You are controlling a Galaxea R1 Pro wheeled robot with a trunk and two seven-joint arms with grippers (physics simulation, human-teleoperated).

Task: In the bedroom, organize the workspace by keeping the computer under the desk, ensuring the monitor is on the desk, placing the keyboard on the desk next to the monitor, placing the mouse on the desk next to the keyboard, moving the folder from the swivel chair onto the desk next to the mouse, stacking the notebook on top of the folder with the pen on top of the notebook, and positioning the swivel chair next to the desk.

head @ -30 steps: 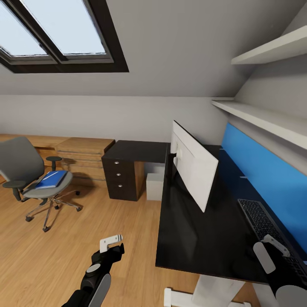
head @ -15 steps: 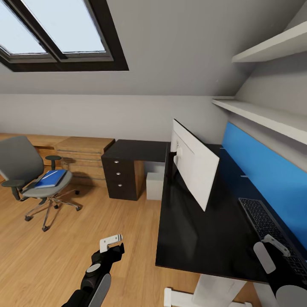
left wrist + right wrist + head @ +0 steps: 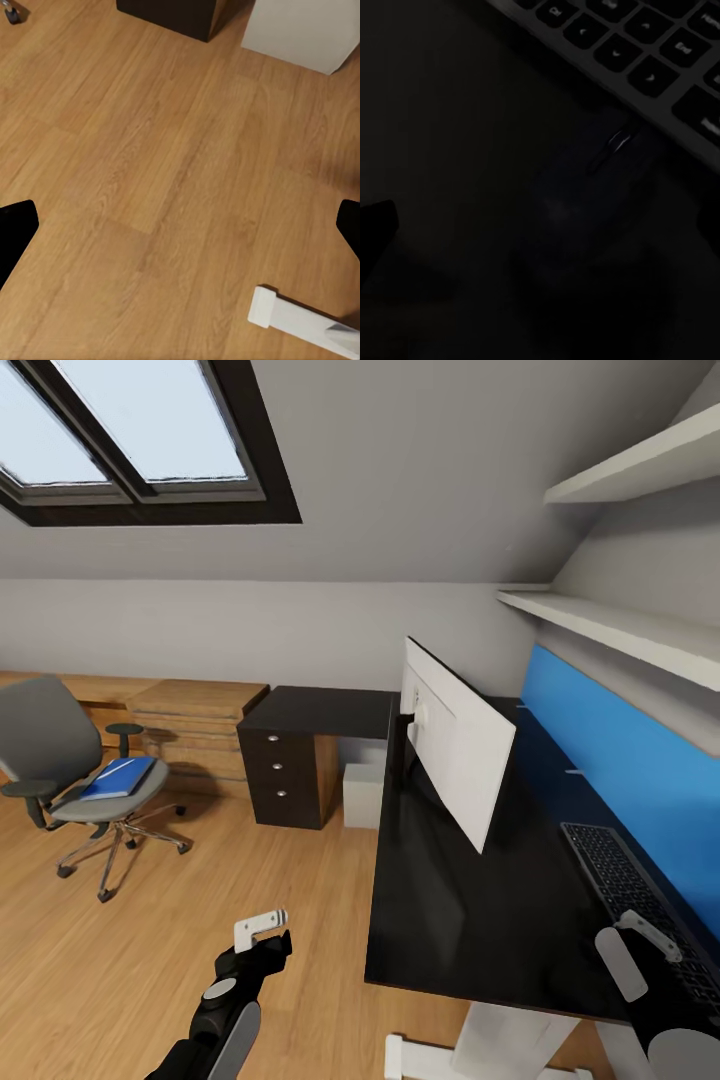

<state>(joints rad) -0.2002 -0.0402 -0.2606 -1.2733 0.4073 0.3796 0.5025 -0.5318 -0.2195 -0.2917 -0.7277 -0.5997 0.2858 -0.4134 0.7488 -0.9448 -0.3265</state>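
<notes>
The swivel chair (image 3: 55, 755) stands on the floor at the left, away from the desk (image 3: 450, 920). The blue folder (image 3: 120, 780) lies on its seat, crossed by a thin pale streak too small to name. I cannot make out the notebook or the pen. The monitor (image 3: 455, 755) stands on the desk, the keyboard (image 3: 625, 890) lies by the blue wall panel, and the computer (image 3: 362, 797) sits under the desk. My right gripper (image 3: 640, 945) hangs open just above the dark mouse (image 3: 585, 202), which lies beside the keyboard (image 3: 645, 52). My left gripper (image 3: 262, 928) is open over bare floor.
A dark drawer unit (image 3: 285, 780) holds up the desk's far end, with low wooden shelving (image 3: 195, 725) beside it. The desk's white foot (image 3: 300, 322) lies close to my left gripper (image 3: 180, 225). Wall shelves (image 3: 620, 630) run above the desk. Open wood floor (image 3: 200, 880) separates chair and desk.
The whole view has drifted slightly, so the chair sits a little further left in the picture. Both arms hold their places.
</notes>
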